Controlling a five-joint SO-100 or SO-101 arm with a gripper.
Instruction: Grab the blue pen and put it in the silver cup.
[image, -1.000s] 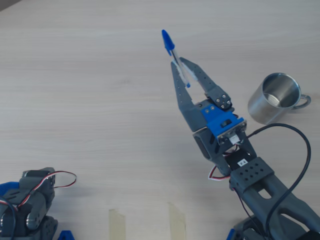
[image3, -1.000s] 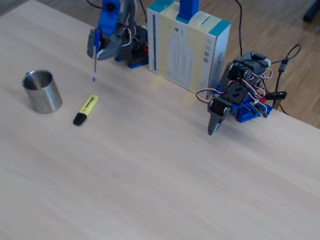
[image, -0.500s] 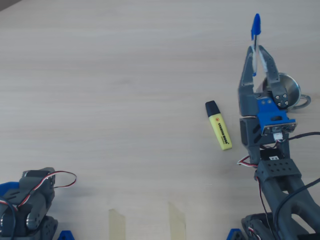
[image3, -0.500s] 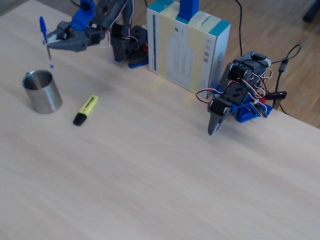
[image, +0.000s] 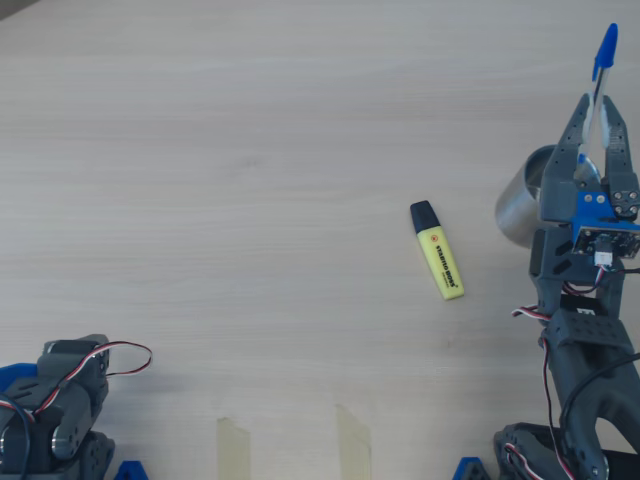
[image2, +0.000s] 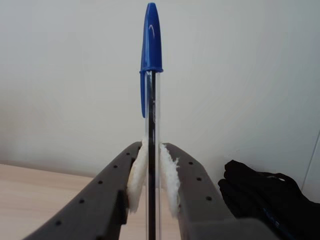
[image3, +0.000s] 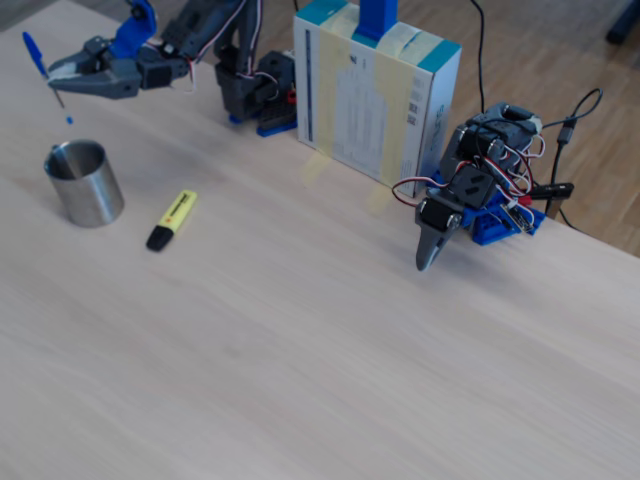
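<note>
Blue pen (image2: 151, 115) is hanging upright, pinched between the gripper's (image: 597, 128) padded fingers above the silver cup (image3: 85, 183); releasing while off-centre is risking a miss beyond the rim.

There are one blue pen (image: 603, 62), one silver cup (image: 522, 205), one yellow highlighter (image: 438, 251), two robot arms — one (image3: 180, 45) raised, one (image3: 470, 195) folded — one white-and-teal box (image3: 375, 95), and two tape strips (image: 236, 448) at the bench's near edge.
</note>
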